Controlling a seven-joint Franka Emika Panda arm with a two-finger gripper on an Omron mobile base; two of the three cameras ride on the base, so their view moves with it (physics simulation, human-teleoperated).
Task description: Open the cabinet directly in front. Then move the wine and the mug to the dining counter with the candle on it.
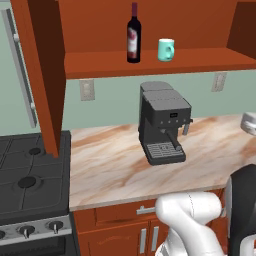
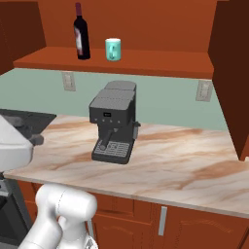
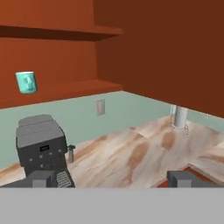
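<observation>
The cabinet (image 1: 150, 62) stands open, both doors swung aside. On its bottom shelf the wine (image 1: 133, 35) stands upright, with the mug (image 1: 165, 49) just beside it to the right, apart from it. Below, a dark coffee machine (image 1: 162, 122) sits on the marble surface (image 1: 110, 165), with a cooktop (image 1: 30, 175) to its left. The tool (image 3: 111, 178) is held high over the surface, fingers (image 3: 42, 178) spread wide apart, holding nothing.

Beyond the fingertips: 1 mug (image 1: 165, 49), 1 coffee machine (image 1: 162, 121), 1 wall outlet (image 1: 87, 89), 1 open cabinet (image 1: 150, 62).
</observation>
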